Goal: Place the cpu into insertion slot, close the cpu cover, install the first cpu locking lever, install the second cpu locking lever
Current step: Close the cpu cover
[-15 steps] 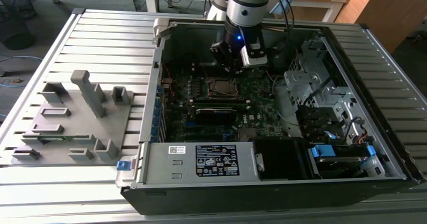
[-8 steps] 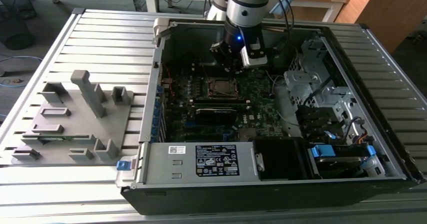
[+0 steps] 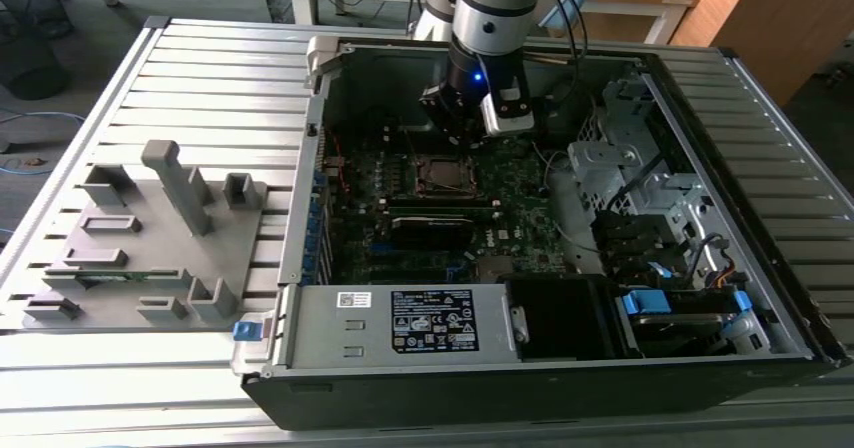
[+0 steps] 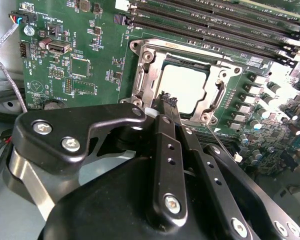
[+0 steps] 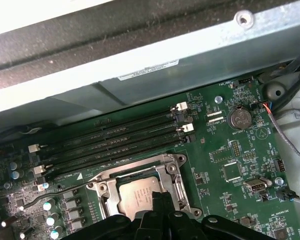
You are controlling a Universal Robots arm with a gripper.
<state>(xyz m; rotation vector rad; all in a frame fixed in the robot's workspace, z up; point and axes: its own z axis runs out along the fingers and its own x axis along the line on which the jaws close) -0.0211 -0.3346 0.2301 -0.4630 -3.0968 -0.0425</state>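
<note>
1. Second wrist view: the cpu [image 4: 184,85] sits in the insertion slot [image 4: 149,54], with the cpu cover [image 4: 216,97] flat around it.
2. The gripper [image 4: 166,100] has its fingers together and empty, at the cover's edge.
3. The locking seems left to do: a wire lever [image 4: 221,142] juts free.

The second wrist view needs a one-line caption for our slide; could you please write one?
Gripper at the edge of the cpu cover, the cpu showing through its window.
</note>
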